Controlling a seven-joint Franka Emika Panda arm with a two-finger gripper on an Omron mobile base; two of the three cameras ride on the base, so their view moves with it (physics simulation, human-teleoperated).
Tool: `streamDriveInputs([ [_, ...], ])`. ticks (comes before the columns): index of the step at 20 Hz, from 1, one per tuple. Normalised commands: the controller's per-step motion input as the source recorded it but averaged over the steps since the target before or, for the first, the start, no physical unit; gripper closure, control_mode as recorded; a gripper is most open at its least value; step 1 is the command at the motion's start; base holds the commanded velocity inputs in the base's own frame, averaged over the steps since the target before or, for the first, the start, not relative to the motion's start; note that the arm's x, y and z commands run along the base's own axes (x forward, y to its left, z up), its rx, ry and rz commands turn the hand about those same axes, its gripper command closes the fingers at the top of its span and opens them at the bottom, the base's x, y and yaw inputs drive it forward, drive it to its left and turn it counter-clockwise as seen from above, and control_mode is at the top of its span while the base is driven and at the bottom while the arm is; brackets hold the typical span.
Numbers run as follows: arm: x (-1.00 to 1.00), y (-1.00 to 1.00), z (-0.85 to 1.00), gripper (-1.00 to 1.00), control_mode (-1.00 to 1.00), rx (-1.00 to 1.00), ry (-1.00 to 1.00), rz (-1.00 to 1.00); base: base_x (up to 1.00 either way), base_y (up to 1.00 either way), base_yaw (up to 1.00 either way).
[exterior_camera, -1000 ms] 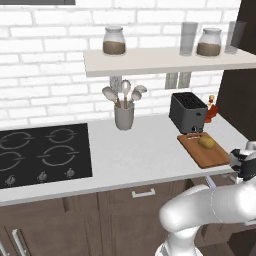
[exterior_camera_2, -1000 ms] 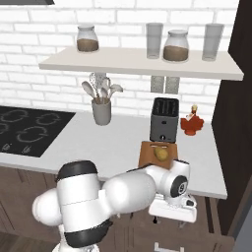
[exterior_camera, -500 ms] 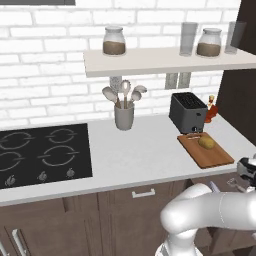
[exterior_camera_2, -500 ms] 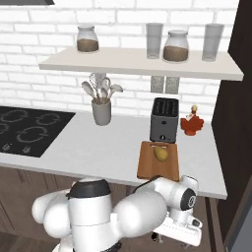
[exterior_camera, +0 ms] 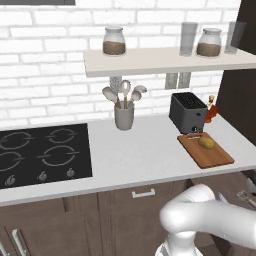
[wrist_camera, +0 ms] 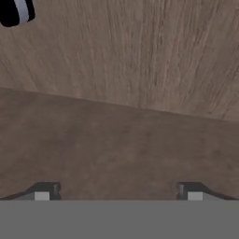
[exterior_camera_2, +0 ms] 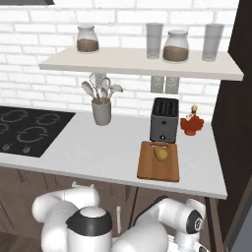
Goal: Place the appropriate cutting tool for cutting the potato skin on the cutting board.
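Drawn back from where it hung a second ago: then level with the right end of the counter (exterior_camera: pixel 145 155), now out from the front edge, with the gripper (wrist_camera: pixel 116 191) pointed down into an open brown wood-grain drawer. Wide apart at the fingertips and holding nothing. Hard to name the dark, pale-banded thing (wrist_camera: pixel 16 10) at the corner of the hand view. Up on the counter, nothing shifted: cutting board (exterior_camera: pixel 212 157) lying flat at the right end near the front edge, just in front of the toaster (exterior_camera: pixel 187 112), with the potato (exterior_camera: pixel 206 143) resting on its far half. Too small to tell whether the pale sliver at the board's far edge, against the toaster's foot, belongs to the toaster or to something else. Judging by this, early in the task: no cutting tool in the grip yet, and none clearly on the board. Likely left to do: reach into the cabinetry below, find and grasp the tool, lift it to counter height, and set it down on the bare wood beside the potato.
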Motion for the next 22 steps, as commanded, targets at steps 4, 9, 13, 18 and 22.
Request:
streamDriveInputs([
  [4, -0.02, -0.05, 0.70, -1.00, -1.00, -0.01, -0.08, 0.02, 0.00, 0.00, 0.00],
  [9, 0.32, -0.10, 0.37, -1.00, -1.00, 0.00, -0.21, 0.11, 0.00, 0.00, 0.00],
  [13, 0.51, -0.15, 0.00, -1.00, -1.00, -0.02, -0.14, 0.15, 0.00, 0.00, 0.00],
  [18, 0.58, -0.05, -0.05, -1.00, -1.00, 0.00, -0.13, 0.18, 0.00, 0.00, 0.00],
  [22, 0.42, -0.13, -0.01, -1.00, -1.00, 0.00, -0.16, 0.14, 0.00, 0.00, 0.00],
])
